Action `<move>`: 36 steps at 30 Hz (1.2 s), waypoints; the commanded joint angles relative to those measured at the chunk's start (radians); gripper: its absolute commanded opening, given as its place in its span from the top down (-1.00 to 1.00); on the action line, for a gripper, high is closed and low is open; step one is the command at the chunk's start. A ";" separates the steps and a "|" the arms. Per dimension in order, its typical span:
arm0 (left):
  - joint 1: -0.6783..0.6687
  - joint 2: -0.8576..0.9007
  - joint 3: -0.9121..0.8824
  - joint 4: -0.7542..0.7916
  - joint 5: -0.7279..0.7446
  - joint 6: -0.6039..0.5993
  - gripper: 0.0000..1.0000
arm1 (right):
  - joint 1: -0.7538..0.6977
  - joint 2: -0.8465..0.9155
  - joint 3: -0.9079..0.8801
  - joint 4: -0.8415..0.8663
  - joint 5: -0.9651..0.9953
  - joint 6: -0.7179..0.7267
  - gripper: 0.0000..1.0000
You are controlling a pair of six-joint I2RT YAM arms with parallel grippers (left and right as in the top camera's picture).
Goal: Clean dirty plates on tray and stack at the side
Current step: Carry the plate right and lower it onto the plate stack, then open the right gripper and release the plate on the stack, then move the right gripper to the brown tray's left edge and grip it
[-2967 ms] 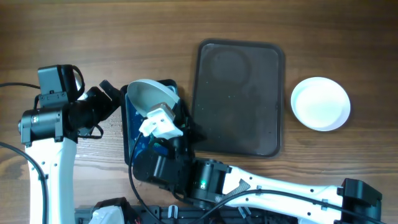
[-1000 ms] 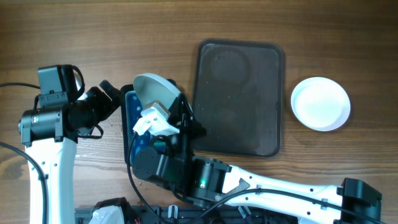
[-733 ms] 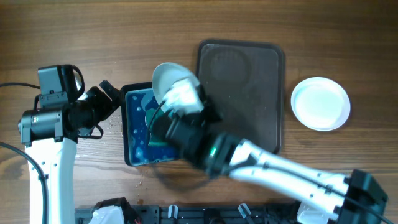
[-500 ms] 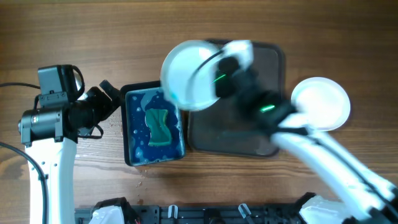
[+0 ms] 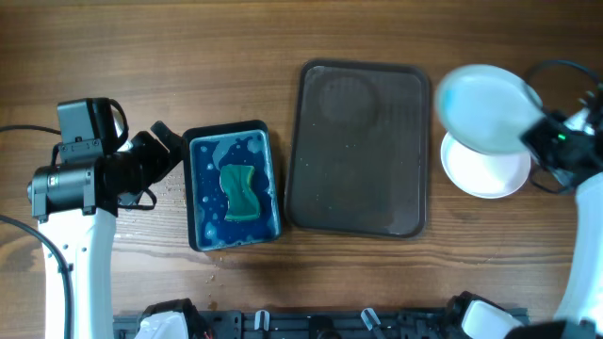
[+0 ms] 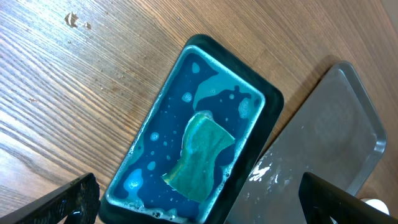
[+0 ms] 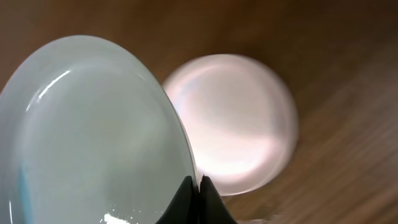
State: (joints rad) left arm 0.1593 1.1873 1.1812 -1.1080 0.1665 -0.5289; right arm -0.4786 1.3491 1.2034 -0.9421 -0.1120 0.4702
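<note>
So the right jaws are clamped shut on the rim of a plate [image 5: 482,105], and in the wrist view the dark fingertips [image 7: 186,198] pinch its lower edge. That plate looks pale bluish with a wet sheen. It's tilted and a bit blurred from overhead, held up off the counter [image 5: 141,56]. It overlaps the top edge of the white plate [image 5: 485,177] sitting on the wood just right of the tray [image 5: 358,202]. Can't tell whether that's one plate or several down there, or whether the held one touches it. The right arm's wrist [image 5: 565,141] hangs over the right side of that spot, so part of it is covered. The big brown tray shows only a damp film and a few droplets. Right up against its left rim is the small black tray [image 5: 195,212] of foamy blue liquid, with a green sponge [image 5: 241,191] lying in the middle. The left jaws are spread wide open, gripping nothing, just left of that black tray and well apart from the plates.
</note>
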 commanded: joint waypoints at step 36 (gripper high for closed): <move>0.006 -0.007 0.012 0.000 0.012 0.001 -1.00 | 1.057 -0.012 -0.139 0.187 -0.194 -0.261 0.43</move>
State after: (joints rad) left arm 0.1593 1.1873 1.1812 -1.1080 0.1665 -0.5289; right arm 0.4751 1.2243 1.1053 -0.8158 -0.3706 0.1951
